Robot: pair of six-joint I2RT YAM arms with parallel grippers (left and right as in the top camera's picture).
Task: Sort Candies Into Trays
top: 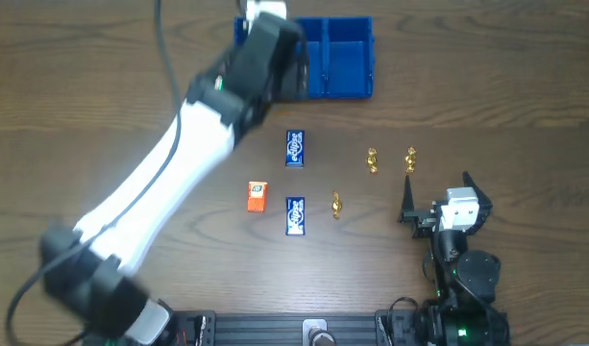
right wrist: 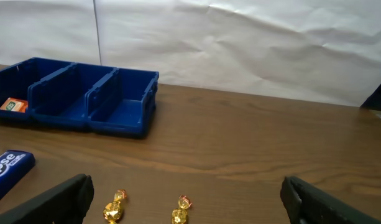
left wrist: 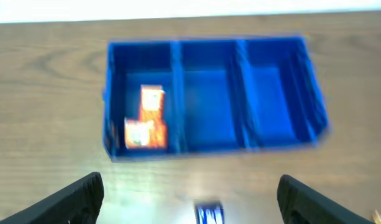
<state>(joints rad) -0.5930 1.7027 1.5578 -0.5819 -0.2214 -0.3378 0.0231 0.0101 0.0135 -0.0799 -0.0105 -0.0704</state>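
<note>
The right gripper (right wrist: 185, 185) is held near its own arm's base, over the wooden table (top: 486, 106), with its fingers spread wide apart and nothing between them. Toward the middle of the table, a blue candy packet (top: 295, 215) is laid flat. A gold-wrapped candy (top: 337, 204) is seen just beside it on the right arm's side, and an orange candy packet (top: 257, 196) near it on the left arm's side. A little farther out, a second gold candy (top: 372, 160) and a third gold candy (top: 410, 159) are set near each other, and a second blue packet (top: 294, 148) is placed between the first one and the tray. Farthest out, the blue three-compartment tray (left wrist: 265, 41) is stood on the table. Two orange packets (left wrist: 151, 99) are held in its end compartment, the one farthest from the right arm. The left gripper (left wrist: 190, 180) is raised above the table just short of the tray, its fingers wide apart and clamped on nothing.
</note>
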